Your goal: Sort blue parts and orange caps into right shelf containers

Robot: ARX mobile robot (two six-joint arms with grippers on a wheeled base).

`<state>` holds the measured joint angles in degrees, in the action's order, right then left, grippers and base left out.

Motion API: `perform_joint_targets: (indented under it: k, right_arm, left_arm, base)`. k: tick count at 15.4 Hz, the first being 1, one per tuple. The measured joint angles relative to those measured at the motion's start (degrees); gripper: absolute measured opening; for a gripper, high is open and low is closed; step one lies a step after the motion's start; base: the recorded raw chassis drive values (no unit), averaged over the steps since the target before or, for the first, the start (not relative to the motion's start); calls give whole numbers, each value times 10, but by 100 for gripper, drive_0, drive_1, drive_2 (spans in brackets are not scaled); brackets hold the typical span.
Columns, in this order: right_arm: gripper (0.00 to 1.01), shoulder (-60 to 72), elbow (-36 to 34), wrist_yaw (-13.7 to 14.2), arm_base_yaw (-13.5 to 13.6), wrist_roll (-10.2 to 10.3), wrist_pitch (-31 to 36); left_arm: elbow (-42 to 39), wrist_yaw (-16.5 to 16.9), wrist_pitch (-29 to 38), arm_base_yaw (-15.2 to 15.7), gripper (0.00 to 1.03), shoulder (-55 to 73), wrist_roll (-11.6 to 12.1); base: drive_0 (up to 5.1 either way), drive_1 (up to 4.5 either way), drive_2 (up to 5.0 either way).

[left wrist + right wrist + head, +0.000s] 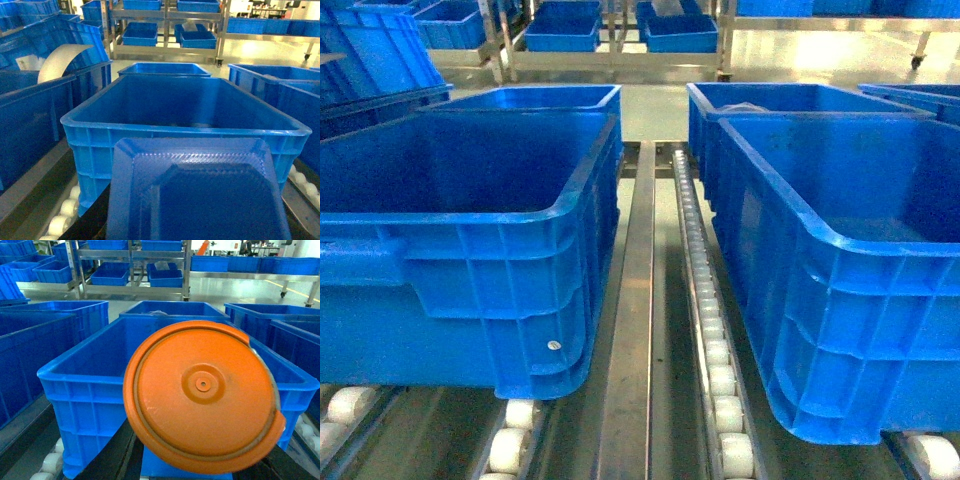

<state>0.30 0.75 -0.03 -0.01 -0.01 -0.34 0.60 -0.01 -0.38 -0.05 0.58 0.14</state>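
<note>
Orange cap (pixel 202 395) looked light, rigid, slick; best pinched at 6 o'clock rim. Blue part (pixel 197 192) similar. Finger state: both partly open, apparently holding.

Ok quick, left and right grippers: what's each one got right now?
Left: fingers hidden; a blue part fills its wrist view, apparently held.
Right: fingers hidden; an orange cap fills its wrist view, apparently held.

White roller conveyor tracks (pixel 718 360) flanking a central metal rail (pixel 632 330); metal shelving racks (pixel 165 30) on a glossy floor (pixel 820 55) behind; a curved white sheet (pixel 60 60) at left.
</note>
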Motion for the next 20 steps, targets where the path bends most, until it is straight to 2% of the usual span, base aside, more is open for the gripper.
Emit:
perform_joint_targets:
  k: [3,4,5,6,7,9,10,11,12,14,16,17,18,20]
  right_arm:
    - [42,0,0,0,0,0,0]
    - [42,9,0,-70,-28,0,20]
    - [42,21,1,-159,-68,1,35]
    - [42,40,1,-207,-62,2,51]
    - [42,94,12,-219,-40,-1,108]
    - [42,259,76,-207,-20,-24,266]
    - [42,368,130,-191,2,-38,350]
    - [42,483,190,-167,19,-53,417]
    - [42,582,247,-143,29,-62,451]
    - [42,776,355,-86,39,-72,453]
    - [42,890,405,-59,45,-73,458]
    - [48,909,412,-61,45,-71,462]
    - [62,913,413,-59,45,-71,467]
    - [85,912,422,-55,45,-71,473]
  left_arm:
    - [0,0,0,0,43,0,0]
    - [0,37,1,12,43,3,-1]
    - [0,89,30,10,43,21,-4]
    - [3,96,85,-12,43,68,-15]
    - [19,108,165,-23,43,150,-17]
    - [101,115,362,-24,43,360,-13]
    - [165,110,452,-23,43,487,-11]
    - [241,102,508,-16,43,613,-12]
    - [307,82,508,-12,43,713,-12]
    - [414,59,461,-9,43,884,-16]
    - [475,50,448,-13,43,953,-18]
    - [478,51,450,-13,43,955,-18]
    - [478,58,456,-13,50,955,-21]
    - [461,78,463,-12,73,951,-23]
  base:
    - [0,0,0]
    - [0,0,0]
    - [0,0,0]
    - [0,0,0]
    - [0,0,0]
    - [0,0,0]
    - [0,0,0]
    - [0,0,0]
    - [0,0,0]
    - [0,0,0]
    - [0,0,0]
    - [0,0,0]
    - [0,0,0]
    - [0,0,0]
